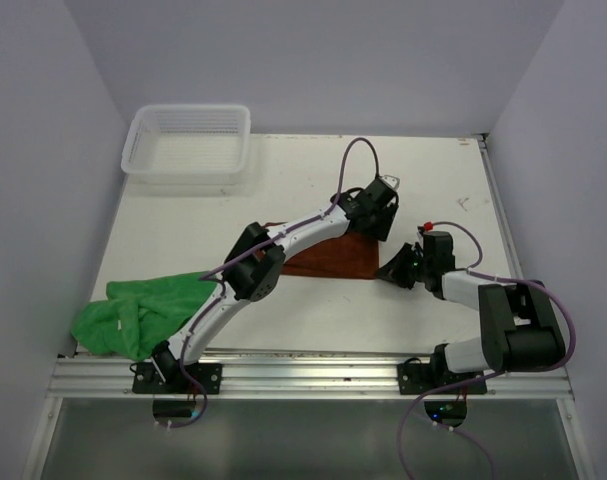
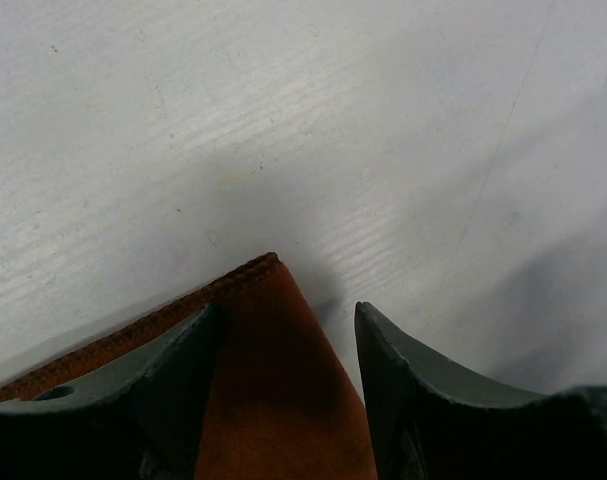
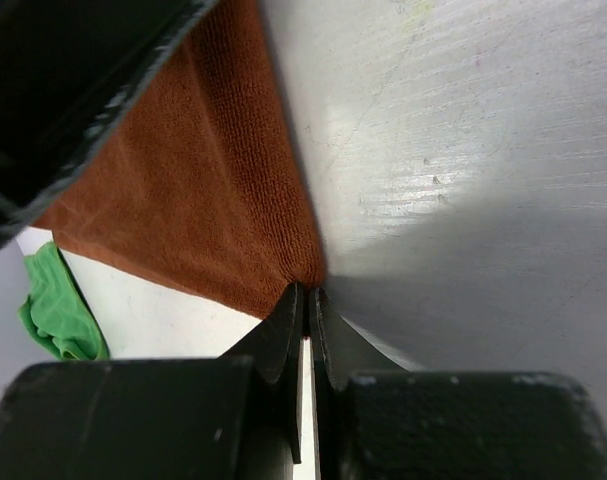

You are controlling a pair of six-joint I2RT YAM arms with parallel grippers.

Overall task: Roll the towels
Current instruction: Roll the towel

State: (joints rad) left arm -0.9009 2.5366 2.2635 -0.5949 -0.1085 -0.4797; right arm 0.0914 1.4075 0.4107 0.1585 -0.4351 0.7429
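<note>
One flat rust-brown terry towel (image 1: pixel 333 260), one crumpled green towel (image 1: pixel 133 315)

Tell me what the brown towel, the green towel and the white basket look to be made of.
The rust-brown towel looks like soft matte cloth, perhaps terry or microfibre: fine ribbed pile, stitched hem. The green towel seems similar cloth, from its soft crumpled folds; its weave is too small to tell. The basket is probably moulded white plastic: latticed walls, smooth rim.
</note>
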